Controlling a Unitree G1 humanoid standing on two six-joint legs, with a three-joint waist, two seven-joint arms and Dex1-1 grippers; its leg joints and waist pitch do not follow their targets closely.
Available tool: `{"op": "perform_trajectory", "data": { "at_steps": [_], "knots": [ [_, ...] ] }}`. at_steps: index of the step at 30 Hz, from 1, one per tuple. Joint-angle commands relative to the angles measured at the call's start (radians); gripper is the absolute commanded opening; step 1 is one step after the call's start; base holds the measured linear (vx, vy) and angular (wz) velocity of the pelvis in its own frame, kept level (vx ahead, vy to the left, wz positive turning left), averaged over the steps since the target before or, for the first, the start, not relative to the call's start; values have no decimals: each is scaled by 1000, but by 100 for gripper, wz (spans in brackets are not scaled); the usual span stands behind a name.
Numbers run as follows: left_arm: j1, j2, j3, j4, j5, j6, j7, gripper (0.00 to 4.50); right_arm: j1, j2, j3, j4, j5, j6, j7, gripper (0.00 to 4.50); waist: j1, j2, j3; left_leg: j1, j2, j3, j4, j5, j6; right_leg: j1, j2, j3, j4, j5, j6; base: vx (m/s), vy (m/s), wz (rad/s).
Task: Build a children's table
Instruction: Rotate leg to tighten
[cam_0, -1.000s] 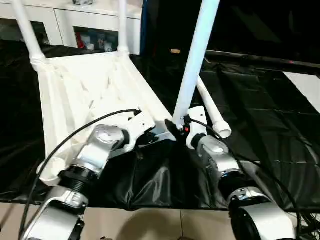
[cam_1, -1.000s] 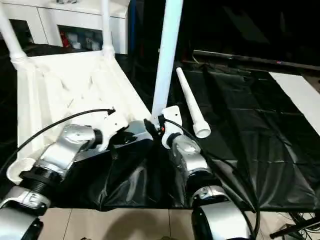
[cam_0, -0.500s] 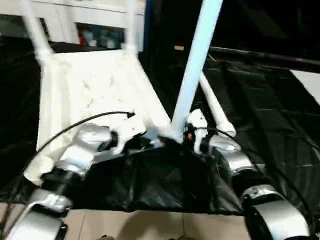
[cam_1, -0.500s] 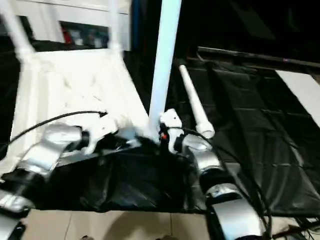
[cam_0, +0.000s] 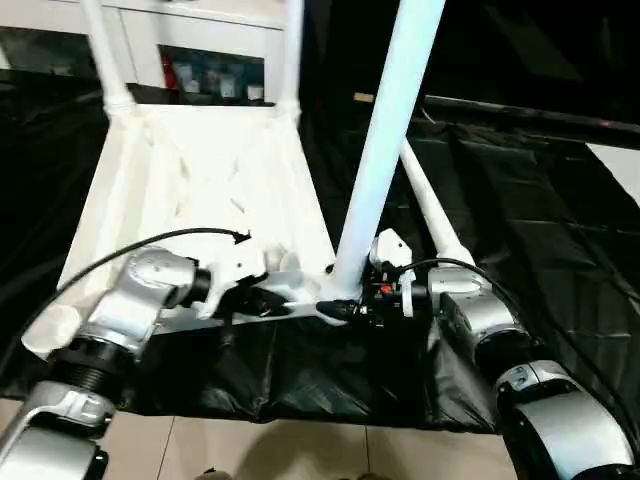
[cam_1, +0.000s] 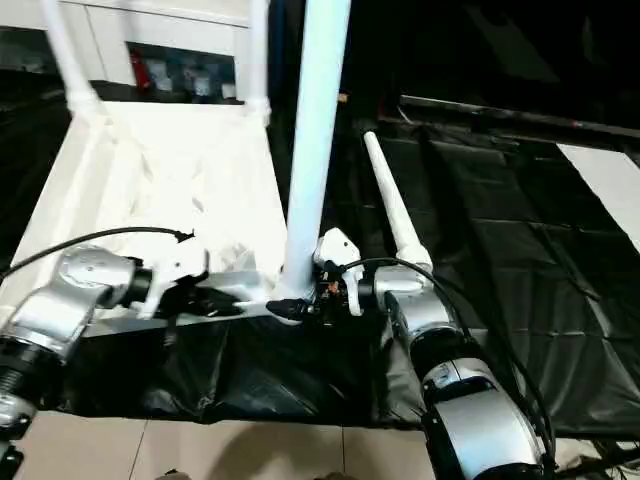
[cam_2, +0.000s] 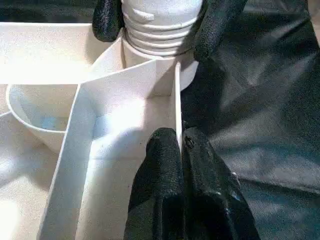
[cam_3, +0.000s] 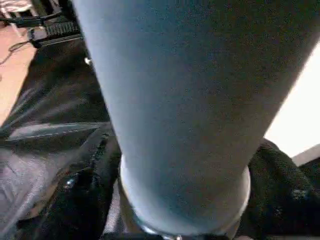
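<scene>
The white plastic table top (cam_0: 200, 185) lies upside down on the black crinkled cover of the work table (cam_0: 540, 200), its ribbed underside facing up toward me. My left gripper (cam_2: 181, 150) has its 2 black textured fingers pressed together on a thin upright rib of the top's near edge, just beside the rounded corner socket (cam_2: 155, 70). My right gripper (cam_0: 340, 308) is clamped around the base of a smooth white tubular leg (cam_0: 385, 140), 1 finger on each side of its ridged, threaded-looking end where it sits in that near corner socket; the leg rises steeply, tilted slightly. 2 more legs (cam_0: 105, 55) stand upright in the far corner sockets. A 4th leg (cam_1: 395, 215) lies flat on the cover just beside the top, flared end nearest me. White cabinets (cam_0: 190, 40) stand beyond.
</scene>
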Motion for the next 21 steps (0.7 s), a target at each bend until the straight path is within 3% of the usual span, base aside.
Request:
{"op": "perform_trajectory", "data": {
  "at_steps": [1, 7, 11, 13, 14, 18, 19, 21],
  "knots": [
    [3, -14, -44, -3, -9, -16, -44, 0, -19, 4, 15, -4, -6, 10, 22, 315, -1, 17, -60, 8, 7, 16, -58, -186, 40, 53, -51, 25, -60, -80, -255, 0, 0, 0],
    [-5, -14, -41, 24, 5, -24, -30, 0, 4, 17, 8, -15, -8, 20, 30, 277, 1, 17, -60, 7, 7, 15, -58, -194, 29, 53, -53, 26, -61, -100, -246, 0, 0, 0],
    [-20, -59, -29, 52, 39, 10, 105, 0, 23, 53, -25, -21, 7, 40, -92, 274, 1, 20, -58, 10, 7, 15, -60, -210, 21, 50, -52, 27, -64, -119, -241, 0, 0, 0],
    [-28, -82, -23, 64, 55, 22, 169, 0, 26, 71, -38, -15, 8, 39, -173, 274, -2, 19, -51, 13, 5, 13, -65, -260, 1, 45, -53, 28, -74, -204, -222, 0, 0, 0],
    [-28, -82, -23, 64, 55, 22, 169, 0, 26, 71, -38, -15, 8, 39, -173, 273, -3, 16, -53, 11, 4, 8, -66, -282, -10, 50, -57, 28, -78, -270, -203, 0, 0, 0],
    [-56, -253, -8, 34, 91, 136, 428, 0, 12, 214, -111, 36, 7, 69, -638, 273, -17, 20, -50, 11, 3, 4, -70, -305, -43, 41, -55, 30, -86, -347, -166, 0, 0, 0],
    [-56, -258, -9, 33, 92, 139, 435, 0, 11, 218, -112, 38, 5, 68, -651, 273, -16, 23, -53, 12, 2, 1, -70, -306, -45, 43, -56, 27, -86, -352, -162, 0, 0, 0],
    [-62, -297, -16, 37, 111, 154, 490, 0, 0, 253, -113, 51, -15, 55, -759, 273, -23, 17, -54, 12, -1, 5, -65, -317, -35, 37, -53, 29, -89, -345, -153, 0, 0, 0]
  ]
}}
